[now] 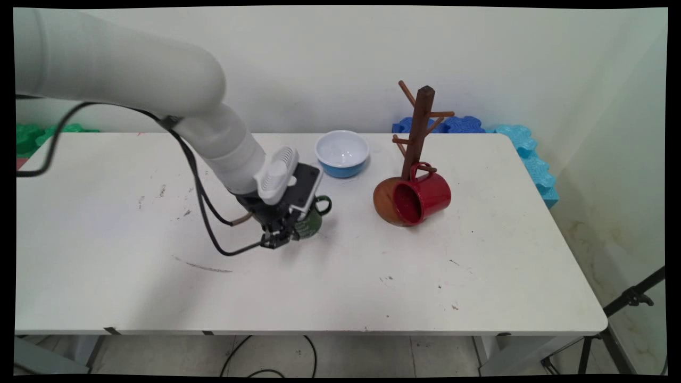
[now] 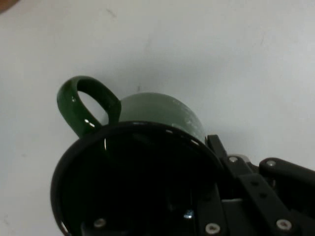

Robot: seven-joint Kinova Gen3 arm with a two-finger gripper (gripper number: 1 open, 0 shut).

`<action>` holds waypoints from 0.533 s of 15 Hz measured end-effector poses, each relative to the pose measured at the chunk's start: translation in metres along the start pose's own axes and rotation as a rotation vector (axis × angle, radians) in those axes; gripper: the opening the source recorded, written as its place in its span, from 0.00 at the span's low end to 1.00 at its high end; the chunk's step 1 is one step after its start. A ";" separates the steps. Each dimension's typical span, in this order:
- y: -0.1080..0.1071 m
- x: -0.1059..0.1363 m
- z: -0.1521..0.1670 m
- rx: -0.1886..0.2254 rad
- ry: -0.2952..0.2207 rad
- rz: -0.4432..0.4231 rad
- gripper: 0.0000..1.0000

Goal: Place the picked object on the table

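A dark green mug [image 1: 311,221] hangs from my gripper above the white table [image 1: 372,276] left of centre, its handle [image 1: 323,205] pointing to the back right. My gripper [image 1: 286,233] holds the mug's near-left side. In the hand view the green mug [image 2: 157,110] fills the lower left, its handle [image 2: 83,105] at the upper left. My gripper [image 2: 202,162] straddles the mug's rim, one finger inside the dark opening and the other finger [image 2: 219,147] against the outer wall, shut on the rim.
A brown wooden mug tree [image 1: 420,133] stands at the back right, with a red mug [image 1: 425,197] hanging on its side from a low peg over the round base. A blue bowl [image 1: 342,154], white inside, sits behind the green mug. Black cables hang left of the gripper.
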 end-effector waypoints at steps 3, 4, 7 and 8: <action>-0.003 0.008 0.015 -0.027 -0.015 0.021 0.00; -0.005 0.010 0.020 -0.036 -0.021 0.027 0.00; -0.008 0.017 0.033 -0.057 -0.034 0.037 0.00; -0.009 0.019 0.037 -0.064 -0.036 0.040 0.00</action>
